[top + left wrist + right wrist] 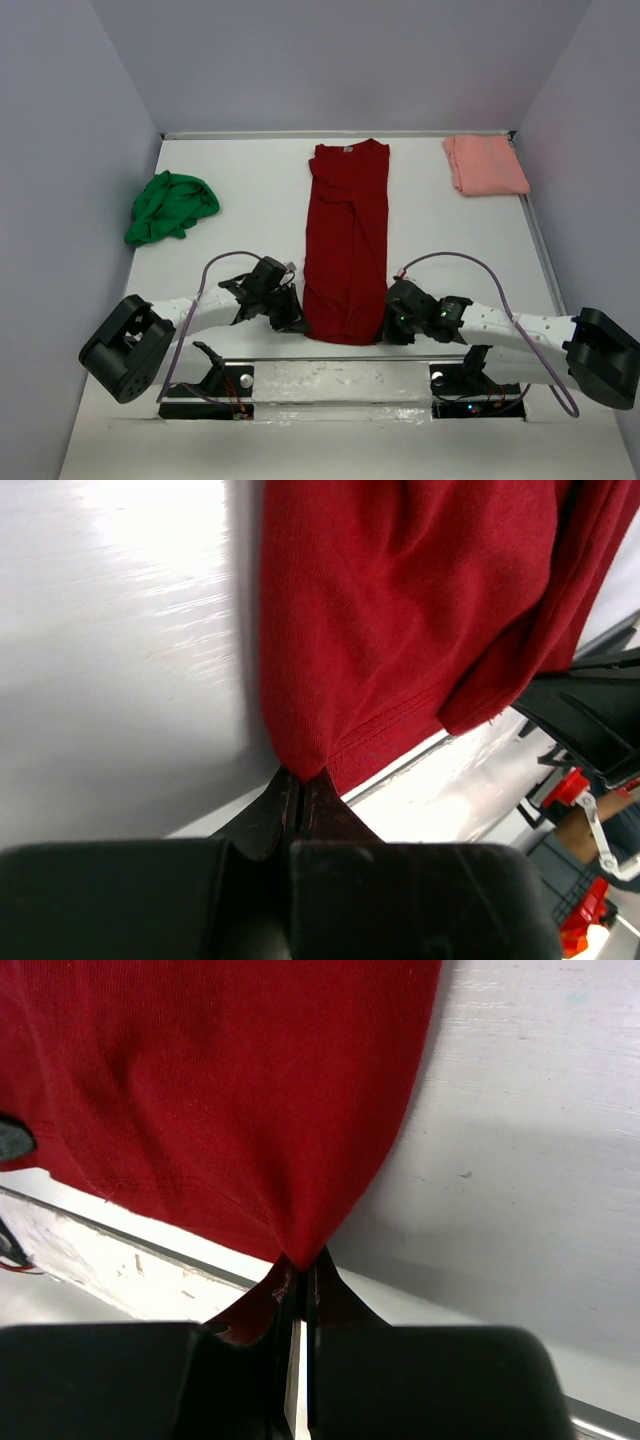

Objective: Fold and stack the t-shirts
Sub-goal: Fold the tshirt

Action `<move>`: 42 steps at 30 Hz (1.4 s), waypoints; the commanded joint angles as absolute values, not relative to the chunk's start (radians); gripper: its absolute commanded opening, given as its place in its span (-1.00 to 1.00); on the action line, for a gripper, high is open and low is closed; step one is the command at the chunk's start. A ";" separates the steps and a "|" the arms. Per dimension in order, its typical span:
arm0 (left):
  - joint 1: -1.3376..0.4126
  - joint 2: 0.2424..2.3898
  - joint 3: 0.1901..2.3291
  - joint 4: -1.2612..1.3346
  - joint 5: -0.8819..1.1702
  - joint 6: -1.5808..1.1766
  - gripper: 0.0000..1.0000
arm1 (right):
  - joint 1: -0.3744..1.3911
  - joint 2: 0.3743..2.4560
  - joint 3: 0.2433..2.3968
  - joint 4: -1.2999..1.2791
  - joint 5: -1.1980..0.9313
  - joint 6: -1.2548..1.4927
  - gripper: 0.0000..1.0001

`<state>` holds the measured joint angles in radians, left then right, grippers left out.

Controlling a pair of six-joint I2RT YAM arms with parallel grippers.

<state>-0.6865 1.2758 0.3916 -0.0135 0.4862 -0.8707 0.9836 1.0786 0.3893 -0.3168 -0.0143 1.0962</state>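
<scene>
My left tool (300, 783) is pinched tight on the near left corner of the dark red t-shirt (347, 240). My right tool (300, 1264) is clamped on its near right corner. The shirt lies as a long strip down the middle of the glossy white counter (250, 190), collar toward the far edge. The green t-shirt (170, 206) sits crumpled by the left edge. The salmon pink t-shirt (485, 164) lies folded in the far right corner. Plain grey walls (340, 60) enclose three sides.
</scene>
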 commanded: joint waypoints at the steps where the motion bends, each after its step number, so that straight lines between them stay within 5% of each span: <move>1: -0.689 1.201 0.433 -0.149 0.390 -0.844 -1.00 | 1.026 1.112 0.452 -0.399 0.093 1.111 -1.00; 13: -0.729 1.058 0.517 -0.290 0.332 -0.865 -1.00 | 1.164 1.112 0.669 -0.664 0.298 1.172 -1.00; 25: -0.732 1.146 0.647 -0.341 0.301 -0.779 -1.00 | 1.164 1.218 0.816 -0.830 0.509 1.166 -1.00; 42: -0.620 1.409 0.969 -0.402 0.268 -0.604 -1.00 | 0.813 1.339 1.012 -0.689 0.431 0.654 -1.00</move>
<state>-0.6559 1.3392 0.8753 -0.3664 0.2871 -0.6872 0.8631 1.2793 0.9195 -0.7578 0.4461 0.8524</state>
